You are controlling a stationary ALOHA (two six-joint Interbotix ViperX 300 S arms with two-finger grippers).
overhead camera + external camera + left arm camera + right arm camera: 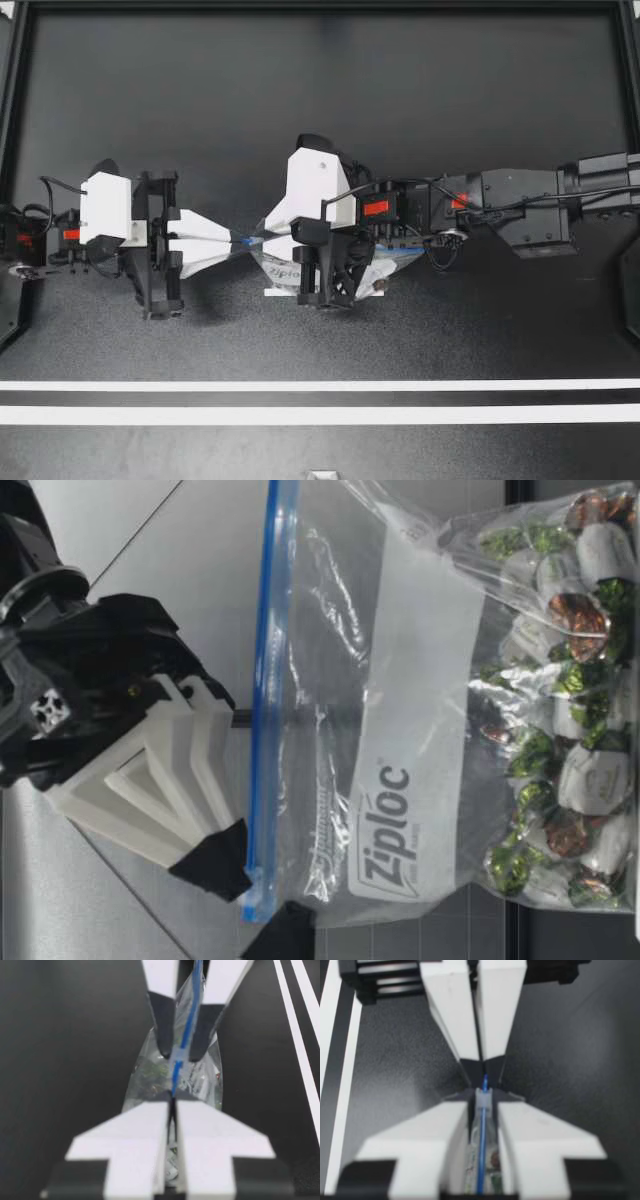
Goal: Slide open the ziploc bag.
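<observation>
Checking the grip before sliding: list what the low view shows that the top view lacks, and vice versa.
Low view only: the blue zip strip's full length and wrapped candies heaped low in the ziploc bag. Top view only: my left arm and right arm reaching in, two white lines. Both: the bag's print, my right gripper at its corner.

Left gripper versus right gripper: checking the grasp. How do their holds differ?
The left gripper pinches the zip strip at its very end, fingers almost together; the right gripper clamps it farther along, fingers wider. The left gripper is beside the ziploc bag; the right gripper is over it. Both grip the strip, tips facing.
</observation>
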